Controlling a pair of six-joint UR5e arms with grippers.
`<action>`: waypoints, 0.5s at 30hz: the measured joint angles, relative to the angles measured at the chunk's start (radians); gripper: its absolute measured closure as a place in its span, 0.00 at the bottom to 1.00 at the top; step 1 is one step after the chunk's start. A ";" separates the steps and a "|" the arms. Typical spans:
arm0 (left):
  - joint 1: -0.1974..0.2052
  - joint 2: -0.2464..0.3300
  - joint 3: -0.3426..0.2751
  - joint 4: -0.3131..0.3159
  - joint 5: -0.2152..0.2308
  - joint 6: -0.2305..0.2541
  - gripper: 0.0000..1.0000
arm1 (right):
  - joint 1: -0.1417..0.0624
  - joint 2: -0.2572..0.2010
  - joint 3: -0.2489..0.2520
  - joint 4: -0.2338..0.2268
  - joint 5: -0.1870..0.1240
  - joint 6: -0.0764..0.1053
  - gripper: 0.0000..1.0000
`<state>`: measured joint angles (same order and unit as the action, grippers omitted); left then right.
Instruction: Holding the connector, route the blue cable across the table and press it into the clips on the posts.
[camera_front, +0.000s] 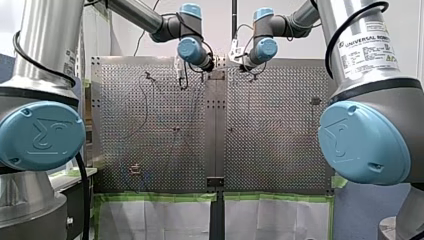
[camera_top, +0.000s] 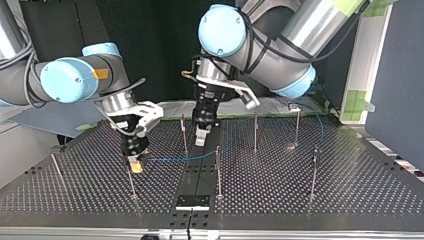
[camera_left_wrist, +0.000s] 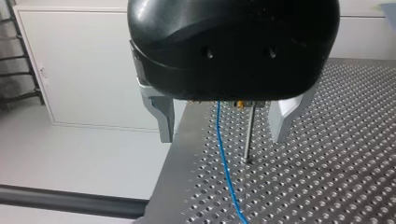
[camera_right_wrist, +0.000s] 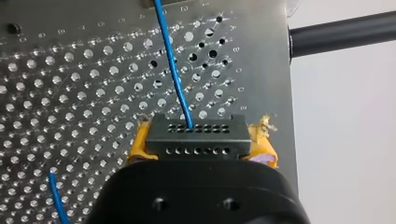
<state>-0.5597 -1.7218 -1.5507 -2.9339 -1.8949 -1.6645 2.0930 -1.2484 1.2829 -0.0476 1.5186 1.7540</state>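
Note:
My right gripper (camera_right_wrist: 201, 151) is shut on the black connector (camera_right_wrist: 195, 136), with a yellow pad on each side of it. The blue cable (camera_right_wrist: 173, 60) leaves the connector's face and runs ahead over the perforated table. In the top view my right gripper (camera_top: 135, 164) holds the connector low over the table at the left, and the blue cable (camera_top: 175, 159) trails right toward a thin post (camera_top: 218, 170). My left gripper (camera_left_wrist: 222, 133) hangs open above the table; the cable (camera_left_wrist: 224, 158) and a post (camera_left_wrist: 249, 137) lie between its metal fingers. In the top view it (camera_top: 201, 139) sits near the centre.
Several thin posts stand on the table, such as one (camera_top: 255, 132) behind the centre, one (camera_top: 297, 125) at the back right and one (camera_top: 314, 172) at the right. A black plate (camera_top: 192, 201) lies at the near edge. Beyond the table edge is a black bar (camera_right_wrist: 341, 32).

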 joint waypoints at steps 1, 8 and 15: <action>0.002 -0.010 0.011 -0.004 -0.001 -0.002 0.00 | 0.000 0.000 0.000 0.000 0.001 -0.001 1.00; 0.013 -0.072 0.072 -0.018 -0.002 -0.014 0.00 | -0.001 0.000 0.003 0.002 0.002 -0.002 1.00; 0.011 -0.130 0.131 -0.019 -0.005 -0.016 0.00 | -0.003 0.000 0.003 0.002 0.002 -0.003 1.00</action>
<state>-0.5491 -1.8520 -1.4202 -2.9527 -1.9000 -1.6804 2.0905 -1.2481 1.2863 -0.0460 1.5203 1.7510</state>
